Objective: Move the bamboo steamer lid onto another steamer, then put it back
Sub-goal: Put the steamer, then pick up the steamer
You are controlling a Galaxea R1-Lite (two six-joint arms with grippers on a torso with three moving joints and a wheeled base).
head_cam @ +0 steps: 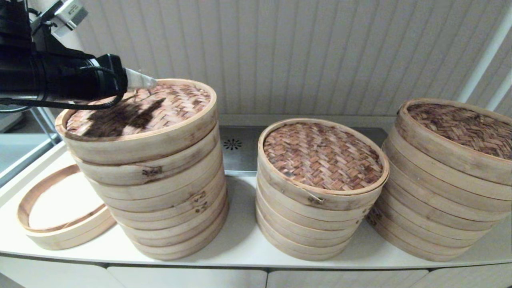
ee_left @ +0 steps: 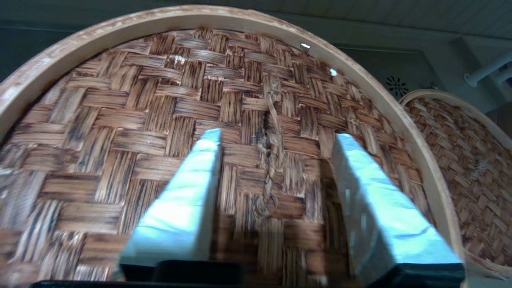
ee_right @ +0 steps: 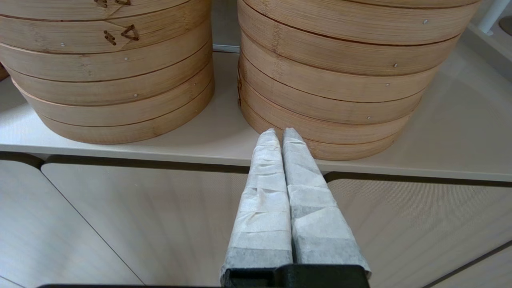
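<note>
Three stacks of bamboo steamers stand on the white counter. The left stack (head_cam: pixel 160 188) carries a woven lid (head_cam: pixel 176 102) with a pale rim. My left gripper (head_cam: pixel 150 82) hovers just above that lid, open, its two taped fingers (ee_left: pixel 192 188) spread either side of the twisted handle loop (ee_left: pixel 272 160) at the lid's centre (ee_left: pixel 120 120). Nothing is between the fingers. The middle stack (head_cam: pixel 320 200) and the right stack (head_cam: pixel 444 188) each have a woven lid too. My right gripper (ee_right: pixel 280 134) is shut and parked below the counter edge, in front of the right stack (ee_right: pixel 340 80).
An empty bamboo ring (head_cam: pixel 60 212) lies on the counter (head_cam: pixel 240 240) left of the left stack. A metal vent panel (head_cam: pixel 236 148) sits behind the stacks, before the ribbed wall. A white pipe (head_cam: pixel 486 52) rises at the far right.
</note>
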